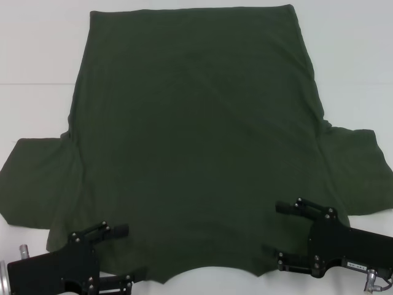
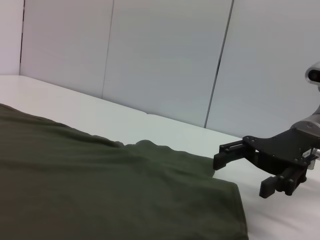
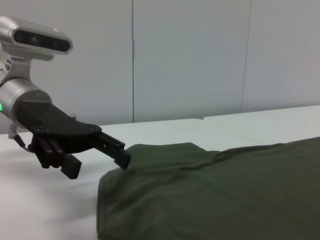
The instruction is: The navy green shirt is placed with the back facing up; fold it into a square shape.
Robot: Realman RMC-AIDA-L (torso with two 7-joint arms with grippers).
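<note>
The navy green shirt (image 1: 196,153) lies flat with its plain back up, hem at the far side, sleeves spread to both sides and neck edge nearest me. My left gripper (image 1: 123,255) is open over the near left corner by the shoulder. Open too, my right gripper (image 1: 281,236) is over the near right shoulder. Nothing is held between either pair of fingers. The left wrist view shows the shirt (image 2: 100,190) and the right gripper (image 2: 245,175) at its edge. In the right wrist view the left gripper (image 3: 97,165) sits at the shirt (image 3: 225,195) corner.
The shirt rests on a white table (image 1: 37,49) that shows bare around the cloth. Light wall panels (image 2: 165,55) stand behind the table's far side. Nothing else lies on the table.
</note>
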